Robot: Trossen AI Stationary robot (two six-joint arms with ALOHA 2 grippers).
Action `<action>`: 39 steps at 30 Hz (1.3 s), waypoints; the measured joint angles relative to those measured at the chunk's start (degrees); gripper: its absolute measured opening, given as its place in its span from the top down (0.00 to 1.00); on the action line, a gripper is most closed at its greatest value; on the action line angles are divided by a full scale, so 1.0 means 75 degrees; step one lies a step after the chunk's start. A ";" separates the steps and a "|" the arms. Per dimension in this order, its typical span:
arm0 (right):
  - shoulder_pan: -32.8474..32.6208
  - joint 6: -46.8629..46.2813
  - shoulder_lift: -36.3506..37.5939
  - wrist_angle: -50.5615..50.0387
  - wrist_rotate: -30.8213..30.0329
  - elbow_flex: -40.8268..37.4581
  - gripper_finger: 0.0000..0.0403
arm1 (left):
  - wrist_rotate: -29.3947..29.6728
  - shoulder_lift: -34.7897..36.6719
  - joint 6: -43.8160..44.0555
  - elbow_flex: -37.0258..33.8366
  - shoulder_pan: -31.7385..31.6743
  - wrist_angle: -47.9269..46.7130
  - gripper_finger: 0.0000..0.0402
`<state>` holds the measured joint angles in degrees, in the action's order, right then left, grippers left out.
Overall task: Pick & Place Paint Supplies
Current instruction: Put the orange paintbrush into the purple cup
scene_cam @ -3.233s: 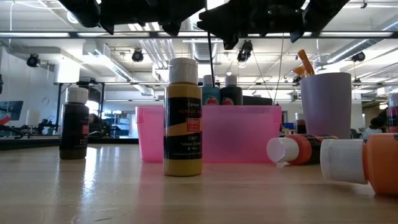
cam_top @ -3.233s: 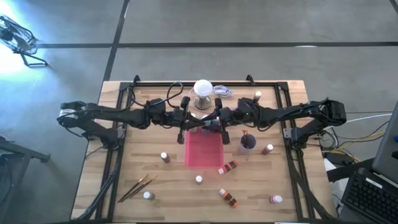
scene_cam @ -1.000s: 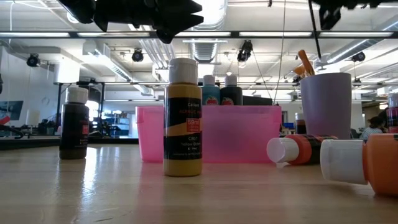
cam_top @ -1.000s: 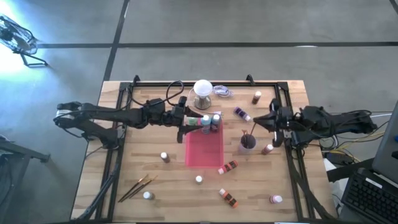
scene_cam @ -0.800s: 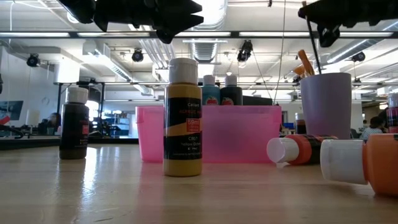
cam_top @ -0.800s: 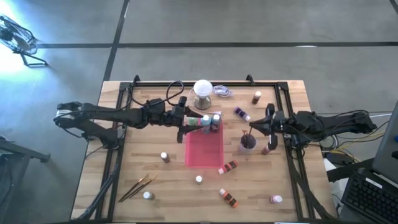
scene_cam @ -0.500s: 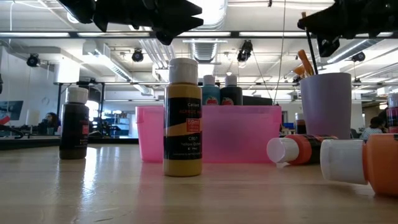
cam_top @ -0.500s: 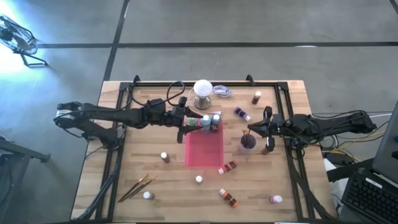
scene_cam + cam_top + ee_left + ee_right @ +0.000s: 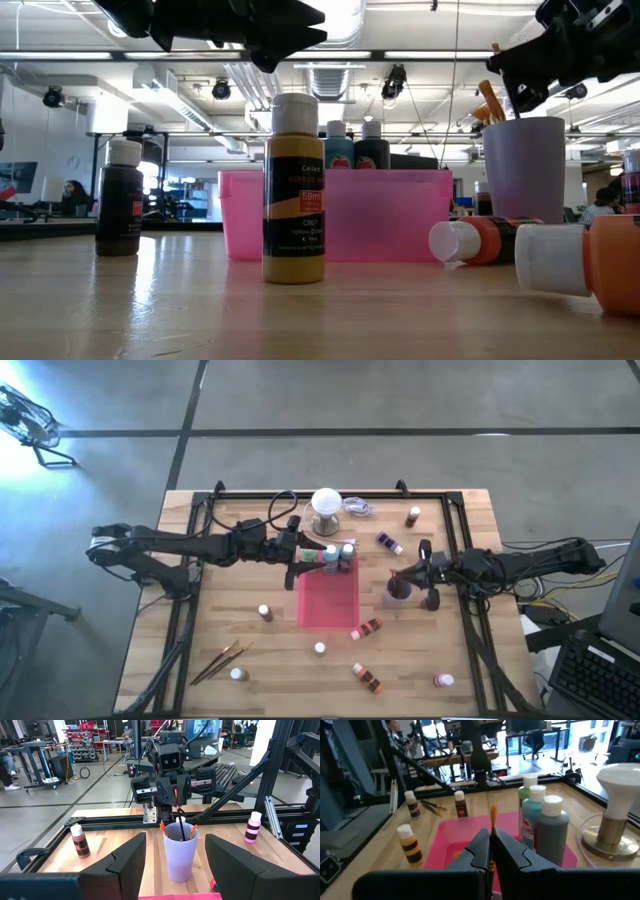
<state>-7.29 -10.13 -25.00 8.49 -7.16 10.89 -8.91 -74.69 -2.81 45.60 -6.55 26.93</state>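
Observation:
My right gripper [image 9: 402, 573] hangs just above a lavender cup [image 9: 398, 591], shut on a thin dark brush [image 9: 179, 817] that reaches down into the cup. That cup [image 9: 180, 851] stands on its base and holds other brushes with orange ends. My left gripper [image 9: 300, 566] stands open and level over the far end of the pink tray [image 9: 328, 605], with nothing between its fingers. Teal and dark bottles [image 9: 338, 554] stand upright in that end of the tray. My right gripper pinches the brush's shaft [image 9: 492, 836] between its two fingertips. The fingers come in about level from the table's right side and lie across the brush. The brush stands nearly upright, its orange end [image 9: 493, 812] above the fingers and its lower end inside the cup [image 9: 182, 836].
A white ball-topped stand [image 9: 326, 510] is at the far middle. Small bottles stand or lie loose on the table [image 9: 265, 613] [image 9: 320, 649] [image 9: 368, 678] [image 9: 443, 680] [image 9: 388, 543] [image 9: 415, 516]. Two brushes [image 9: 222, 660] lie at the near left. Black frame rails [image 9: 185, 620] run along both sides.
My right gripper has come down toward the lavender cup, moving toward the table's right, and is now shut on the brush. The brush's lower end has gone down into the cup.

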 joint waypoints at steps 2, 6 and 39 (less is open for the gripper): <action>0.0000 0.0005 -0.0039 -0.0016 0.0038 -0.0041 0.97 | 0.0000 0.0000 0.0000 0.0000 0.0000 -0.0002 0.48; 0.0000 0.0015 -0.0045 -0.0084 0.0048 -0.0171 0.97 | 0.0000 -0.0001 0.0001 0.0000 0.0000 -0.0001 0.48; 0.0009 -0.0207 -0.0040 -0.0507 -0.0120 -0.0611 0.96 | 0.0000 -0.0001 0.0003 0.0000 0.0000 -0.0002 0.48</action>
<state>-7.22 -11.68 -25.30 4.69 -8.06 6.31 -8.91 -74.70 -2.79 45.60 -6.55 26.92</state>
